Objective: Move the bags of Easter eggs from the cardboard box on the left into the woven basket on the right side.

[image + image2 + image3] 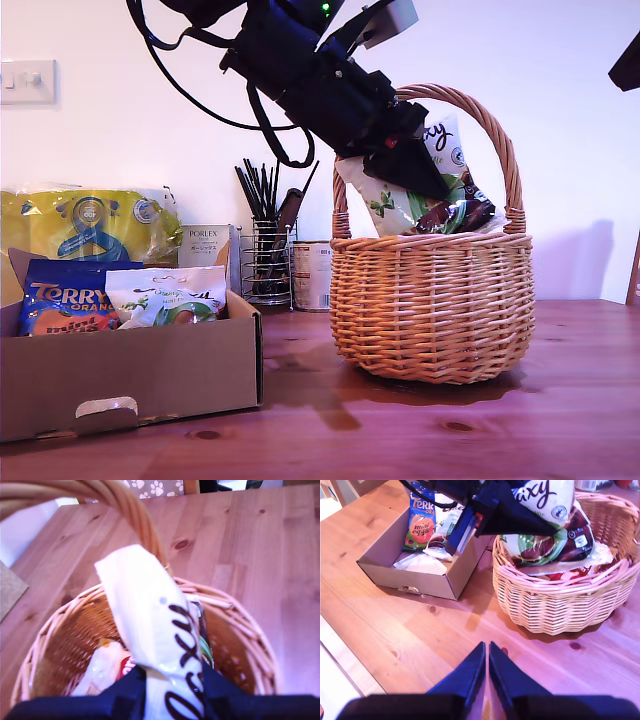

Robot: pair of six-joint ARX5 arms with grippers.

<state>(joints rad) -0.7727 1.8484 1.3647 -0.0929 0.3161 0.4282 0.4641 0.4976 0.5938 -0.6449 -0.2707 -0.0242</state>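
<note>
A: Two bags are seen in the cardboard box [150,375] at lower left of the exterior view: the Terry's bag [70,297] and a white-green Galaxy bag [168,296].

B: Noted. A second Galaxy bag [415,195] is held clamped by my first gripper [400,160] over the woven basket [430,310], right of centre in the exterior view, its lower end already inside the rim.

A: My second gripper [487,652] is seen shut, empty, above bare table [420,630].
</note>
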